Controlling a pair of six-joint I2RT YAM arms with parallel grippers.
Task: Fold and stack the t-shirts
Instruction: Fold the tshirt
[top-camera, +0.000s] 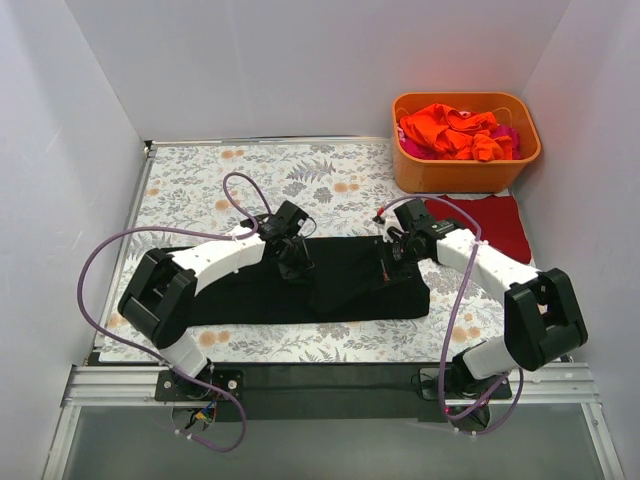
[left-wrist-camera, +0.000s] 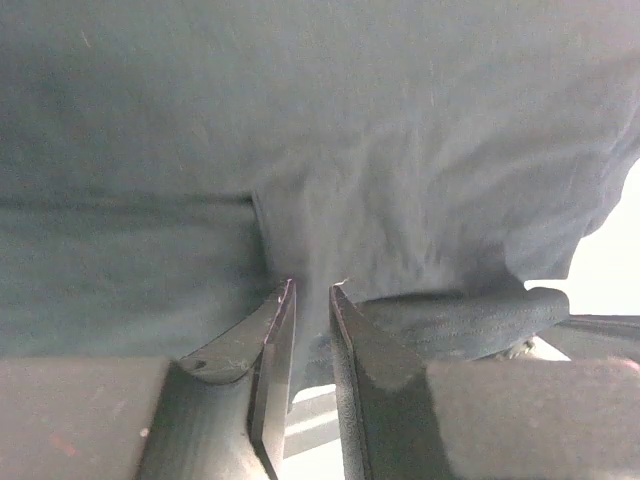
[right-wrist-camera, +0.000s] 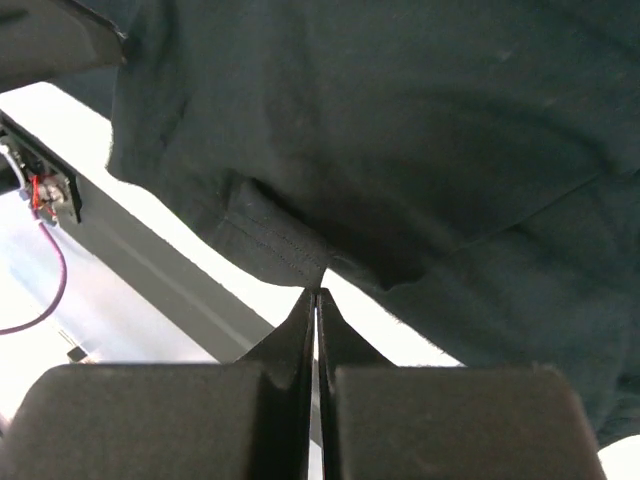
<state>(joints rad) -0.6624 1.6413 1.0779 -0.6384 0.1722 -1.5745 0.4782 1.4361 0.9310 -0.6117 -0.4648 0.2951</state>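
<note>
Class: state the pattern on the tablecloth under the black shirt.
Grey leaves and orange flowers on white; the tablecloth shows best in the top external view.

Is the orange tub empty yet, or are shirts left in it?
Not empty: the tub holds a crumpled heap of orange shirts, with pink fabric showing at its sides, up to the rim.

The left arm (top-camera: 215, 258) and right arm (top-camera: 490, 265) have white shells with bulky black joints. A purple cable (top-camera: 90, 270) loops out behind each pincer. The left pincer (left-wrist-camera: 312, 288) and right pincer (right-wrist-camera: 317, 292) have dark, wedge-shaped fingers (left-wrist-camera: 270, 345).
</note>
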